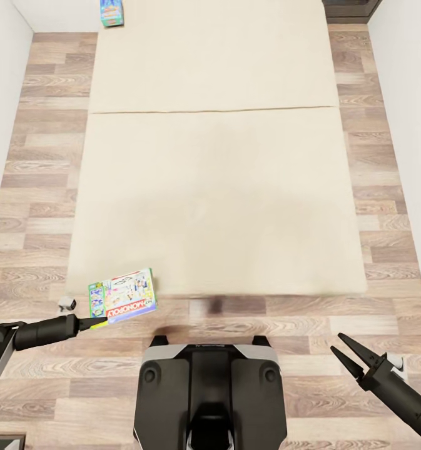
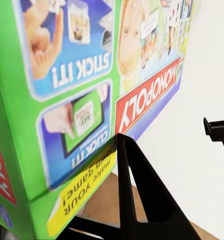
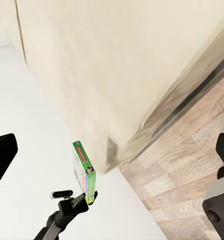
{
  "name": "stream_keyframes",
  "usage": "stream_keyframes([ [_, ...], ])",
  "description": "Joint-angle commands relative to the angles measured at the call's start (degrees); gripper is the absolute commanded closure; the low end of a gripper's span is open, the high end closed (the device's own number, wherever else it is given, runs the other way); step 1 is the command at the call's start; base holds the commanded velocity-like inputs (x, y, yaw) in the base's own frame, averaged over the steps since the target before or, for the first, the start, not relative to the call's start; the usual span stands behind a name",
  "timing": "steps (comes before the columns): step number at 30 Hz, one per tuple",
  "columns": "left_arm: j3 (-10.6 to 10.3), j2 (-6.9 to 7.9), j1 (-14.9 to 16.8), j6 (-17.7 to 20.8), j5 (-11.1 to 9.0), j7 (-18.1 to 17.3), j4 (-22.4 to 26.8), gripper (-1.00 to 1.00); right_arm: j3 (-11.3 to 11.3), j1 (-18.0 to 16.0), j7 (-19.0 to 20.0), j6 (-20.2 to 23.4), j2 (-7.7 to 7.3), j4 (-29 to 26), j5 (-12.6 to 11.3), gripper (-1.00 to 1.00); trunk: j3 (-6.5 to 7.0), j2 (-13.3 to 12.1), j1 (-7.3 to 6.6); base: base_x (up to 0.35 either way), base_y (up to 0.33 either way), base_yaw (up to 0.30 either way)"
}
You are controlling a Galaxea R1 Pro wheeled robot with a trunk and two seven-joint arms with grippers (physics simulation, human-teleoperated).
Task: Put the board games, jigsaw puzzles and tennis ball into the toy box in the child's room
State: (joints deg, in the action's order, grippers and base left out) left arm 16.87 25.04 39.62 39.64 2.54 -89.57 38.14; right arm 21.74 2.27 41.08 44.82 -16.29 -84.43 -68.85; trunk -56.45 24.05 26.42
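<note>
**Monopoly box at bed's near-left corner, left gripper on it**

Monopoly board game (image 1: 123, 295) is held in the air by the left gripper near the bed's near-left corner, lower edge overhanging the bed's front edge above the wood floor (image 1: 335, 312). Left gripper (image 1: 97, 323) reaches in from the left, tip gripping the box's near-left corner. In the left wrist view the box (image 2: 87, 100) sits close against one black finger (image 2: 136, 195), the other finger (image 2: 219, 131) behind it at the bottom of the view; fingers closed on the box's corner. The right wrist view shows the box (image 3: 85, 172) edge-on with the left gripper (image 3: 84, 199) at its end.

Second board game (image 1: 112, 12) lies at the bed's far-left corner, partly cut off by the frame edge.

Right gripper (image 1: 348, 353) hangs over the floor off the bed's near-right corner, fingers parted, holding nothing.

Robot base (image 1: 210, 394) sits just in front of the bed's front edge.
</note>
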Motion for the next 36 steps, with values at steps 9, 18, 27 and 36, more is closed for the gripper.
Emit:
stream_keyframes([
  [9,0.10,-0.02,0.02,1.03,0.27,-0.43,0.00,1.00,-0.03,0.02,0.03,0.27,0.03,-0.11,1.27,-1.00,1.34,-1.14,-0.63,-0.136,0.000,0.000],
  [18,0.10,0.01,0.02,1.14,0.27,-0.43,0.00,1.00,-0.03,0.02,0.05,0.27,0.03,-0.12,1.60,-1.00,2.19,-1.14,-0.63,-0.013,0.000,0.000],
  [27,0.10,-0.12,0.02,1.14,0.35,-0.43,0.00,1.00,-0.03,0.02,0.06,0.11,0.03,-0.12,1.61,-1.00,3.05,-1.14,-0.63,0.000,0.000,0.000],
  [36,0.09,-0.07,0.02,1.21,0.43,-0.43,0.00,1.00,-0.09,0.02,0.06,-0.07,0.03,-0.10,1.61,-1.00,3.91,-1.14,-0.63,0.000,0.000,0.000],
])
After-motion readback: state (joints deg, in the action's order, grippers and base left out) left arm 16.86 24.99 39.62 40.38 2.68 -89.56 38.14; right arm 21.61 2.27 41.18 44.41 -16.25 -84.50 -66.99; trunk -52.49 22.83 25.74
